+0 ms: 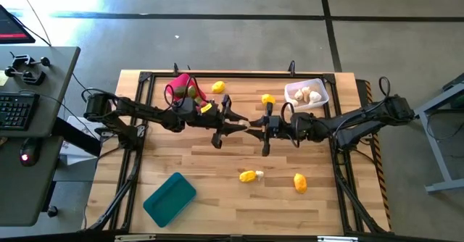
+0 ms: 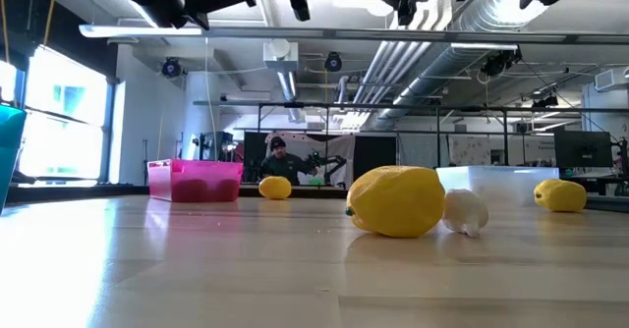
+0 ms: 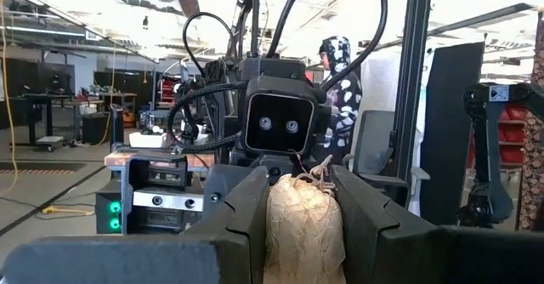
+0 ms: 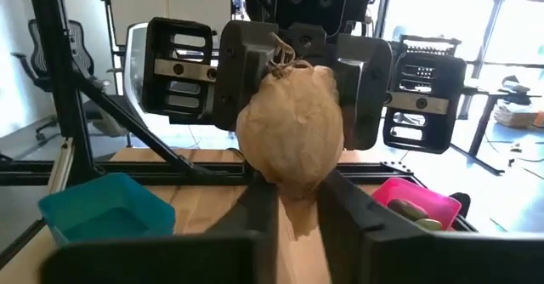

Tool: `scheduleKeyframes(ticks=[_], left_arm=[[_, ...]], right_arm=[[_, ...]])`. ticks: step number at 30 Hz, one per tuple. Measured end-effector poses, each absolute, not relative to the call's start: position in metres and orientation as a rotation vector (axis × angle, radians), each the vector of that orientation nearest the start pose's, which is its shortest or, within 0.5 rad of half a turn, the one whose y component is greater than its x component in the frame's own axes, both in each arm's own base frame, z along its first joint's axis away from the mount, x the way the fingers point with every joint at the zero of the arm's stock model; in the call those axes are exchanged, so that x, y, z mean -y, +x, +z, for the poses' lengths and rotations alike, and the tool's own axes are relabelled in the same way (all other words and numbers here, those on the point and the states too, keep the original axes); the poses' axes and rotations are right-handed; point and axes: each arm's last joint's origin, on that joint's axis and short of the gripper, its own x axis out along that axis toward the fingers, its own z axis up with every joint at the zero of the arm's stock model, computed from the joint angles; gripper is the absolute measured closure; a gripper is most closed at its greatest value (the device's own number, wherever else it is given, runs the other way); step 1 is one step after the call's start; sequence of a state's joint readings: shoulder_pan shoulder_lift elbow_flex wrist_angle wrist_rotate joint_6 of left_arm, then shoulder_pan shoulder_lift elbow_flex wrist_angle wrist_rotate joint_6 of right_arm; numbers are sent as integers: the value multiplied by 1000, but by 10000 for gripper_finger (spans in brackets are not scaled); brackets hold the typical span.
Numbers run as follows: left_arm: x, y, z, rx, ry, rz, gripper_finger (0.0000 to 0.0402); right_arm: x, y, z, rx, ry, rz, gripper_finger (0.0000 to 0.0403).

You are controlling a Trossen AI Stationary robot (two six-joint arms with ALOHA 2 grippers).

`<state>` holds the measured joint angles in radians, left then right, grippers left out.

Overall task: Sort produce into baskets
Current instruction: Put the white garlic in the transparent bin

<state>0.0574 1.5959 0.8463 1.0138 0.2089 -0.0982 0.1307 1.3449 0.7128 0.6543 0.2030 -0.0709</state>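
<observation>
The left claw (image 1: pixel 243 124) is clenched on a garlic (image 3: pixel 302 224), its two dark fingers (image 3: pixel 242 212) pressing the papery bulb from either side. The right claw (image 1: pixel 255 129) meets it nose to nose at the centre of the high frame, both raised off the table (image 1: pixel 217 162). In the right wrist view the garlic (image 4: pixel 293 127) sits in the far claw's grip, and its narrow end reaches down into the right claw; I cannot tell whether the right claw has clamped on it or is only standing around it. The bulb's long axis seems to run along the line joining the two claws, so each has one end. This looks like a handover in mid-air. The move ahead turns on where the garlic has to go: the white basket (image 1: pixel 323 91), already holding a few garlics, lies in the upper right of the high frame, close by the right arm and well away from the left arm's base. The right arm is the nearer carrier, provided its hold is sure before the left lets go. The pink basket (image 1: pixel 174 88) sits upper left with green pieces in it, and the teal basket (image 1: pixel 169 198) lower left. Lemons lie loose: two (image 1: pixel 218 87) (image 1: pixel 268 98) near the top and two (image 1: pixel 250 175) (image 1: pixel 299 182) lower right.
</observation>
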Motion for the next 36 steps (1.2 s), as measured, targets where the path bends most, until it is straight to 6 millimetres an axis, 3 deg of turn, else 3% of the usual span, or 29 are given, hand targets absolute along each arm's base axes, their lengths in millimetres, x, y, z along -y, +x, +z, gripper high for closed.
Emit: scheduleKeyframes(ticks=[4, 14, 22, 29, 36], left_arm=[[-14, 339, 269, 251, -62, -162, 320], [-16, 339, 269, 249, -18, -137, 260], [-37, 326, 286, 243, 3, -60, 224], [-44, 320, 286, 164, 47, -38, 222], [-43, 316, 270, 130, 77, -25, 231]], right_arm=[[-32, 288, 266, 13, -73, -72, 394], [-31, 288, 264, -9, -49, -96, 391], [-26, 280, 267, -57, -28, -121, 391], [6, 248, 275, -231, -5, -389, 391], [57, 202, 253, -587, 81, -795, 391]])
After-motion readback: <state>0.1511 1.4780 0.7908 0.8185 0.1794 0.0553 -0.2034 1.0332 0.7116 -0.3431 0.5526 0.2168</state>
